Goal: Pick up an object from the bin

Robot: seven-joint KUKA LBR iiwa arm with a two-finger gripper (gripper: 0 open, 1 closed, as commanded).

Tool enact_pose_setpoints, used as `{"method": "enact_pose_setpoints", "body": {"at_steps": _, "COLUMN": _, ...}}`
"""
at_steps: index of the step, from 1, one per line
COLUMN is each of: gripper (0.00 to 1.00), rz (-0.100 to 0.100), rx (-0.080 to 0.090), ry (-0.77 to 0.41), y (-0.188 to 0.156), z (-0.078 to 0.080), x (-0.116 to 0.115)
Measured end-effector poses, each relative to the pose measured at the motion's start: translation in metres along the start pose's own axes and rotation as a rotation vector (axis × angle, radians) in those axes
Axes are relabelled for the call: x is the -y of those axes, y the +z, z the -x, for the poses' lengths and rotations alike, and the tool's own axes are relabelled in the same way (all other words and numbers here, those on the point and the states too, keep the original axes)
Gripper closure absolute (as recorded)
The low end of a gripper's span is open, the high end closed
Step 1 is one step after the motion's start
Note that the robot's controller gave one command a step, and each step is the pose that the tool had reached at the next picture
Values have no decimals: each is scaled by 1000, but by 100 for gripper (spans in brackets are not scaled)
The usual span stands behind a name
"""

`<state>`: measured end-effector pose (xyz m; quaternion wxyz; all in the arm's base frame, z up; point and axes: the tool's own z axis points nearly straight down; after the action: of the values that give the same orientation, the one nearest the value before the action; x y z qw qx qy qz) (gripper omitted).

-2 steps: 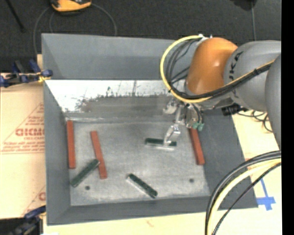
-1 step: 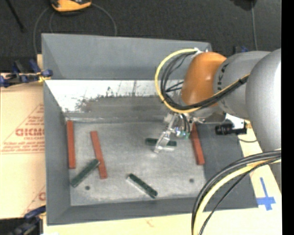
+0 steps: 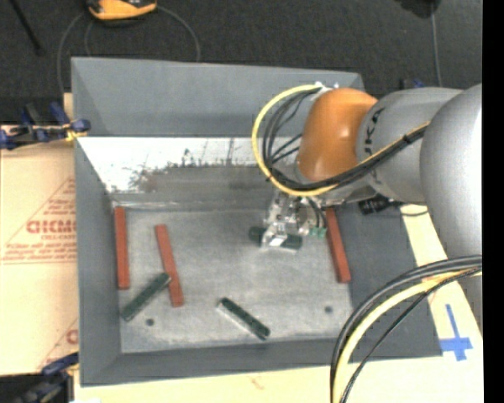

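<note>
My gripper (image 3: 279, 232) is low over the bin floor, right of the middle and near the back wall. A short dark green bar (image 3: 295, 243) lies right under it, its ends sticking out to the left and right of the gripper body. The bar's middle is hidden by the gripper. A red-brown bar (image 3: 338, 246) lies just to the right of the gripper, along the bin's right wall, apart from the green bar.
Two more red-brown bars (image 3: 121, 248) (image 3: 169, 265) lie on the left side of the floor. One dark green bar (image 3: 145, 296) lies at the front left, touching the second red-brown bar's lower end. Another (image 3: 244, 318) lies front centre. The arm with its orange cover and cables comes in from the right.
</note>
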<state>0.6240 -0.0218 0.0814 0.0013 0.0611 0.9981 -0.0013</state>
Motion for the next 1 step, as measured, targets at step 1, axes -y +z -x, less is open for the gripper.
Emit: {"method": "enact_pose_setpoints", "body": {"at_steps": 1, "gripper": 100, "rz": 0, "rx": 0, "ry": 0, "y": 0, "z": 0, "x": 0}}
